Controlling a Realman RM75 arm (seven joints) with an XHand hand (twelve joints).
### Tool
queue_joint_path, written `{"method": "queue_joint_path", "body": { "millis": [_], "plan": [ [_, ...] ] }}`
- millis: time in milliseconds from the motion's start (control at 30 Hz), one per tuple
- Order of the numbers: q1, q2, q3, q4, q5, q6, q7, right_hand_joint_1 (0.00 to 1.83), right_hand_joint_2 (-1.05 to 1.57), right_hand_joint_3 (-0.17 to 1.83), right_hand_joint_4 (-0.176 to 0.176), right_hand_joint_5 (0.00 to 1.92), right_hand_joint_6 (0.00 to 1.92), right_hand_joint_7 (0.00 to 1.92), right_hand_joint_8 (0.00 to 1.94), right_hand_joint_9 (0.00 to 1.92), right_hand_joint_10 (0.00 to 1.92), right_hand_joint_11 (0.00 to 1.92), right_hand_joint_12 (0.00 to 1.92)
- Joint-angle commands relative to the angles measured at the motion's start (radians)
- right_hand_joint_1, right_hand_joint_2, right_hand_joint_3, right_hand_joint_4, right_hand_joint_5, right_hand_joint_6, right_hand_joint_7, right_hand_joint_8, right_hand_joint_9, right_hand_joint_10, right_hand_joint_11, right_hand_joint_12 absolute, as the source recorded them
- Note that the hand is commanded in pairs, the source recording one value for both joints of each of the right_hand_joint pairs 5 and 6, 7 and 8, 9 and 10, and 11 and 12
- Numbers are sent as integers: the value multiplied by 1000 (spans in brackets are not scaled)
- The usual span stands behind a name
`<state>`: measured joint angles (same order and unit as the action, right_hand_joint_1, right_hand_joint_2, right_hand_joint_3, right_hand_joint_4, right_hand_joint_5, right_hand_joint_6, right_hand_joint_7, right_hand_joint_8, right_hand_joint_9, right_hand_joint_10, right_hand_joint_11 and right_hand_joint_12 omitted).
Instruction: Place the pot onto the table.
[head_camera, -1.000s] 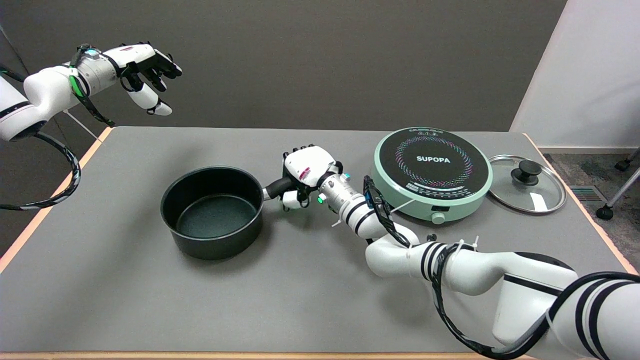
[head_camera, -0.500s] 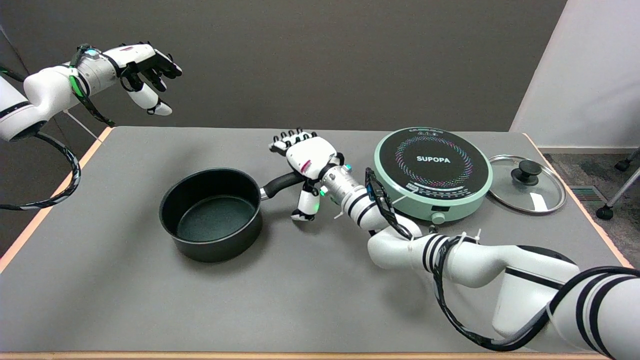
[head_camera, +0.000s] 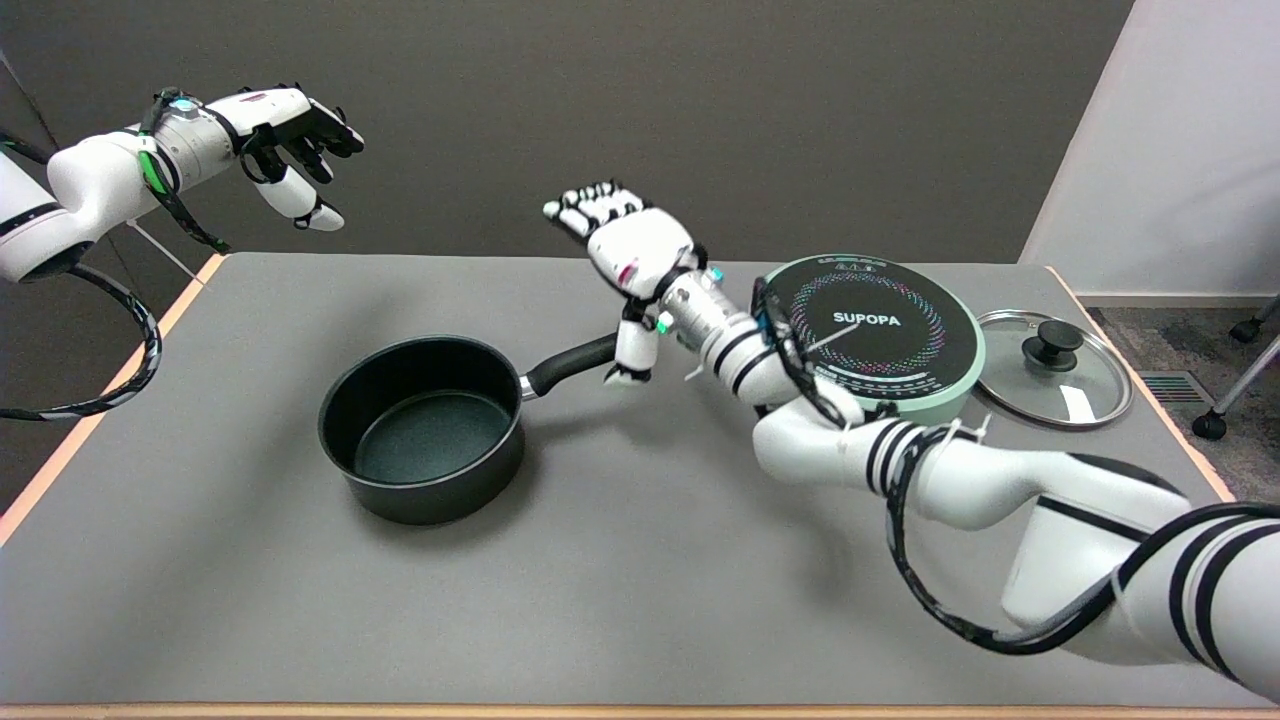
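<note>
A black pot (head_camera: 424, 430) stands upright on the grey table (head_camera: 250, 600), left of centre, and nothing is inside it. Its black handle (head_camera: 572, 364) points right and away from me. My right hand (head_camera: 627, 255) hangs in the air above and just right of the handle's end, apart from it. The fingers are spread and the thumb points down, with nothing held.
A round mint-green induction cooker (head_camera: 880, 335) sits at the back right, partly behind my right forearm. A glass lid (head_camera: 1055, 368) with a black knob lies right of it. The idle left hand (head_camera: 285, 130) hangs at the upper left.
My right hand let go of the pot's handle, spread its fingers and rose up and back to the right. The pot stays on the table.
</note>
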<state>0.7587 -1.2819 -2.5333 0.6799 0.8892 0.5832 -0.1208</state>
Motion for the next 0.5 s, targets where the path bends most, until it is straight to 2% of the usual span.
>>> {"method": "queue_joint_path", "body": {
  "millis": [33, 167, 233, 333, 500],
  "plan": [
    [52, 231, 99, 264, 22, -79, -14, 1135, -627, 1037, 26, 123, 123, 123, 123, 123, 123, 123, 123],
    [-2, 323, 145, 393, 140, -77, -14, 1125, -675, 1056, 65, 59, 59, 59, 59, 59, 59, 59, 59],
    [-37, 373, 169, 481, 203, -76, -13, 1127, -730, 1069, 102, 0, 0, 0, 0, 0, 0, 0, 0],
    [-88, 448, 205, 589, 224, -76, -5, 1124, -772, 1036, 132, 0, 0, 0, 0, 0, 0, 0, 0],
    [-215, 538, 330, 700, 293, -80, 183, 1118, -805, 1038, 156, 14, 14, 14, 14, 14, 14, 14, 14]
  ]
}}
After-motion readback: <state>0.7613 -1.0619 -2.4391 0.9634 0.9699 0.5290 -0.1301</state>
